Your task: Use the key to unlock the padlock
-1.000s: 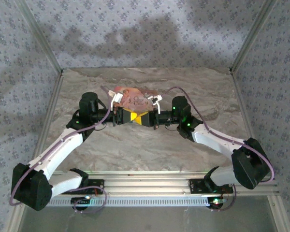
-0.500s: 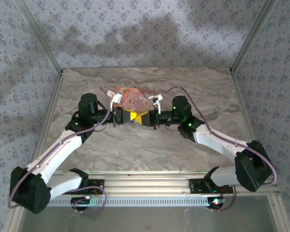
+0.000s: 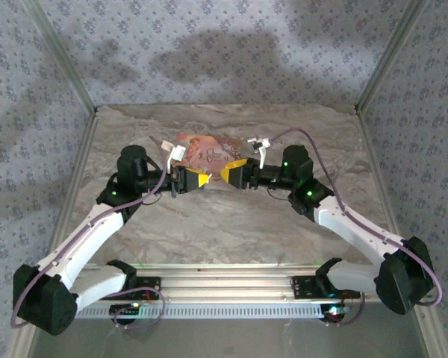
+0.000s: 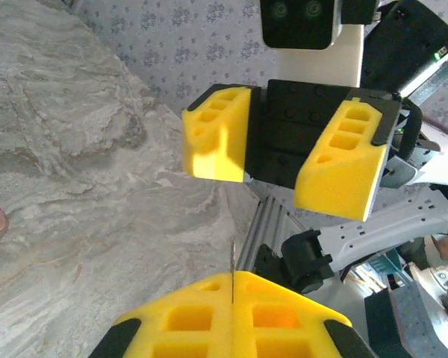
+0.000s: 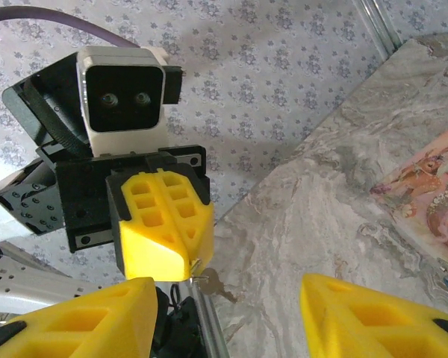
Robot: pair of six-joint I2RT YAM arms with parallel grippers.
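From above, the left fingers [image 3: 196, 180] are pressed together and the right fingers [image 3: 234, 171] are spread apart, tips facing over the counter [image 3: 231, 224], near a pink box [image 3: 209, 151]. Left wrist camera: the left fingers [image 4: 231, 321] pinch a thin silver key [image 4: 232, 270]. Right wrist camera: the key [image 5: 213, 283] pokes from their tip.

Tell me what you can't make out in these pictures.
Top view: what the left gripper grips, too small, covered by its fingers.
Left wrist view: thin metal piece, edge-on, its base buried between closed pads; unidentifiable.
Right wrist view: pink box, cut off by the right edge.
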